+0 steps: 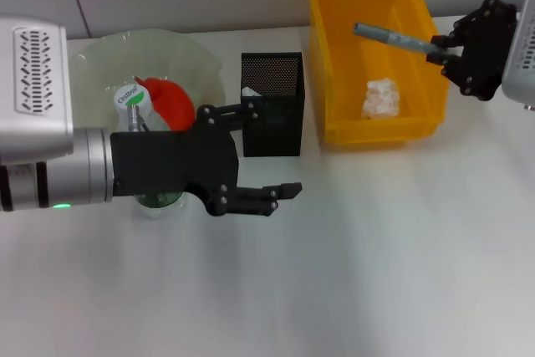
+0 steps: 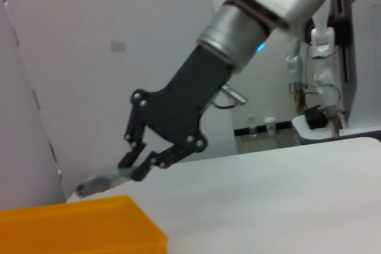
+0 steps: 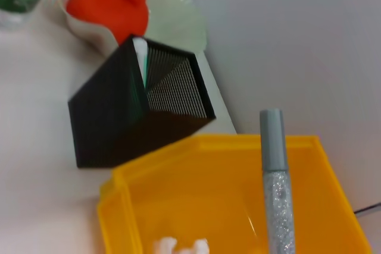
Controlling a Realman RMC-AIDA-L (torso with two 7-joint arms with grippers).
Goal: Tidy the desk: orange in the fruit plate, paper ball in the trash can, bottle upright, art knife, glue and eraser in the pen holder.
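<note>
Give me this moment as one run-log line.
right pincer: shut on glitter glue pen, above yellow bin | left pincer: open, beside pen holder | paper ball: binned | orange: plated

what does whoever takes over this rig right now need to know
Right gripper: shut on a grey glittery glue stick, held over the yellow plastic trash bin.
Left gripper: open, holding nothing, well above the white desk in front of the black mesh pen holder.
Done: red-orange fruit sits in the pale green fruit plate; crumpled white paper ball is in the bin; clear bottle with white cap stands upright.
Left: glue stick into the pen holder. It holds something white; knife and eraser not identifiable.
</note>
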